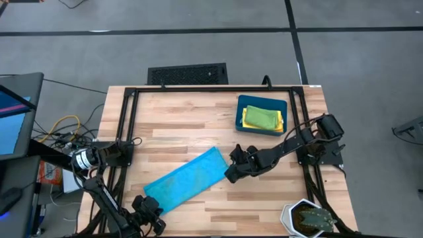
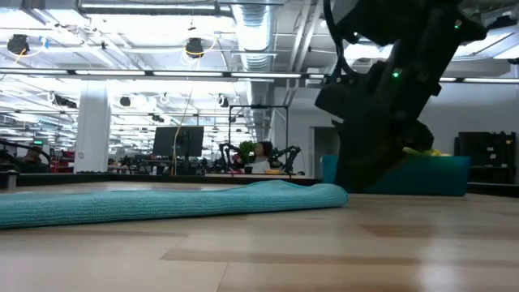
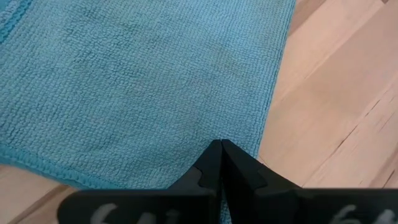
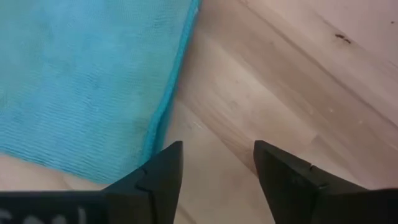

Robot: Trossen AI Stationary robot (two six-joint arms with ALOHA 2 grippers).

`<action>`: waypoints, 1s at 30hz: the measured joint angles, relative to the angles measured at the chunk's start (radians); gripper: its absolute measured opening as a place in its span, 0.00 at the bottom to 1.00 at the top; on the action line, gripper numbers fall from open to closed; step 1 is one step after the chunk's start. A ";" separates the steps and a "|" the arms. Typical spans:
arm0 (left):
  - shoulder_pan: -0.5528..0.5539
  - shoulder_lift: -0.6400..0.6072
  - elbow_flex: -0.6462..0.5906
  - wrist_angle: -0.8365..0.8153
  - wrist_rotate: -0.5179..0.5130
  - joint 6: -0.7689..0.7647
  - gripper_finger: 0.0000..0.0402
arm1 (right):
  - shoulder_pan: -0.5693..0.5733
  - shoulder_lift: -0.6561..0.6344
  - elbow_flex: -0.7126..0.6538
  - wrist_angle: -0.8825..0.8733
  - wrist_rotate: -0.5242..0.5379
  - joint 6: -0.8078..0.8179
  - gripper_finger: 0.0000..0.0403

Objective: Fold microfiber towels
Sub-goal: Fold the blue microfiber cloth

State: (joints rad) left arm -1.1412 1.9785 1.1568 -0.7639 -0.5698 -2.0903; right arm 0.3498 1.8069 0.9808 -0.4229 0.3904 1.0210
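A light blue towel [image 1: 185, 182] lies flat on the wooden table as a long strip, slanting from near left to centre. It also shows in the low view [image 2: 162, 203]. My left gripper [image 3: 219, 148] is shut, its tips over the towel's near-left end [image 1: 153, 213]. My right gripper [image 4: 217, 165] is open and empty, low over bare wood just off the towel's right end [image 1: 232, 173]; one finger [image 4: 163, 171] stands beside the towel's hemmed edge [image 4: 168, 106]. Green and yellow towels [image 1: 260, 119] lie in the dark teal bin [image 1: 239, 111]. My left gripper's shut fingertips [image 3: 219, 148] point down at the towel's flat top near its near-left corner. I cannot tell whether they touch the cloth. The cloth under them lies flat, not bunched or lifted.
The teal bin [image 2: 438, 174] stands at the far right of the table. A white pot with a plant [image 1: 307, 218] stands at the near right corner. Black frame rails [image 1: 125, 125] run along the table's left, right and far edges. Bare wood [image 1: 178, 129] lies between towel and far edge.
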 joint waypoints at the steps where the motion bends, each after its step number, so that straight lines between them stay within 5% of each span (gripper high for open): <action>1: 0.000 0.000 0.000 -0.001 0.001 0.000 0.00 | -0.002 0.000 -0.001 0.001 0.000 0.000 0.55; 5: 0.005 -0.021 -0.002 -0.010 0.011 -0.016 0.00 | -0.005 -0.014 -0.004 -0.024 0.011 -0.007 0.54; 10: 0.048 -0.092 -0.001 -0.129 0.090 0.135 0.00 | 0.022 -0.146 -0.003 -0.025 0.168 -0.010 0.54; 13: 0.105 -0.090 -0.004 -0.206 0.199 0.299 0.00 | 0.046 -0.179 -0.003 0.091 0.221 -0.099 0.54; 16: 0.149 -0.094 -0.003 -0.213 0.196 0.344 0.00 | 0.038 -0.154 -0.002 0.268 0.171 -0.244 0.54; 24: 0.136 -0.208 -0.001 -0.261 0.037 0.211 0.00 | -0.013 0.022 -0.003 0.568 0.052 -0.372 0.43; 30: 0.111 -0.217 -0.001 -0.207 -0.361 0.051 0.00 | 0.121 0.046 -0.080 0.673 0.327 -0.348 0.26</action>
State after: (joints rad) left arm -1.0301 1.7612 1.1559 -0.9709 -0.9312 -2.0397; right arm 0.4708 1.8530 0.9012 0.2501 0.7172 0.6733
